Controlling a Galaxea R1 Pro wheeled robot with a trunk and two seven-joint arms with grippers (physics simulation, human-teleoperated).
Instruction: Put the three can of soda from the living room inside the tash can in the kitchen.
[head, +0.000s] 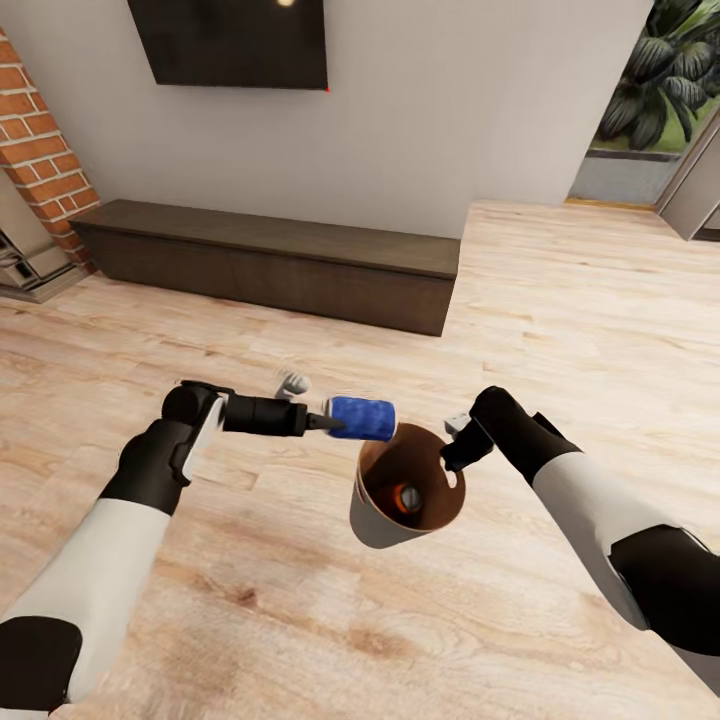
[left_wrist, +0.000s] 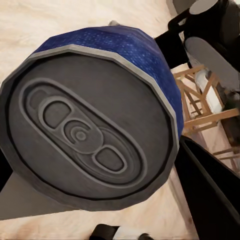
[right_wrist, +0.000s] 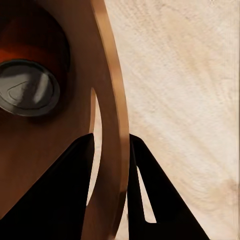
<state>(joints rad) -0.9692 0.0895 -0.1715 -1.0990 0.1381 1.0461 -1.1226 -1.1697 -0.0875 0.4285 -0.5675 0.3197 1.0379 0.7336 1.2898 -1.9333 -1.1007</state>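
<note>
Wood-plank floor (head: 300, 620) of the living room, with the trash bin (head: 380, 525) lifted off it: the right gripper (head: 456, 455) has its jaws closed narrowly on the bin's rim, one inside, one outside. An orange can (head: 407, 496) lies at the bin's bottom. The left gripper (head: 335, 423) has its jaws clamped on the blue can (head: 362, 418), held sideways just beyond the rim opposite the right jaws. Judged best practice: carry the can fully over the opening before releasing, keeping the bin steady.
</note>
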